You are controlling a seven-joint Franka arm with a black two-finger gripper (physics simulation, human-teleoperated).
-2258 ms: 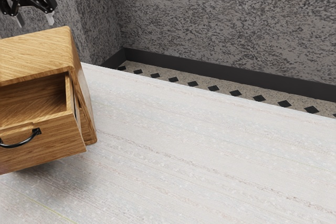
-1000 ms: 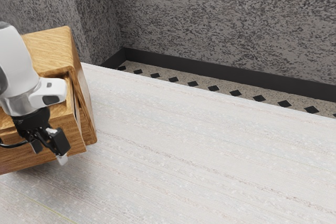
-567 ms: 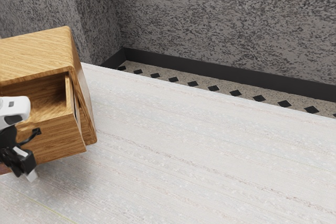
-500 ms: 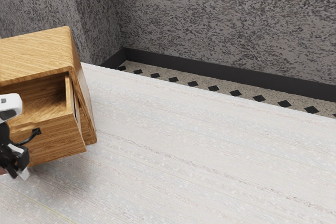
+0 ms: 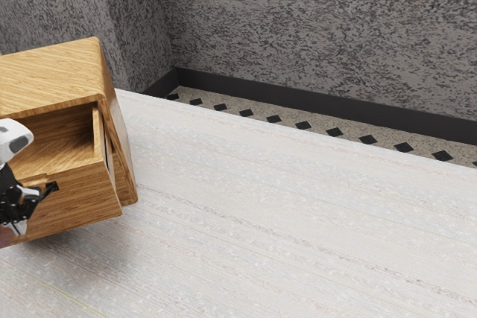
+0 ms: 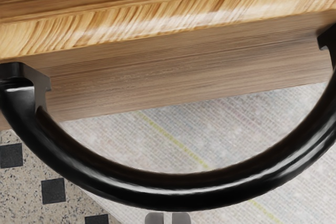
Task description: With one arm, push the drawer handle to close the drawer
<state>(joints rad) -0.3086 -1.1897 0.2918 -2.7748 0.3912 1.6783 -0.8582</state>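
The drawer (image 5: 78, 197) is seen open in the wooden cabinet (image 5: 52, 72), its curved black handle (image 6: 173, 195) close by the pincer (image 5: 18, 229), which is held narrow. Contact is apparently being set up; next, a steady push cabinet-ward is needed.

Bright, soft light washes the pale table (image 5: 298, 214), with a diffuse shadow under the drawer (image 5: 82, 199), whose inside is dimmer. In my wrist view, white glare streaks the glossy black handle (image 6: 173, 199); the drawer's rim shines.
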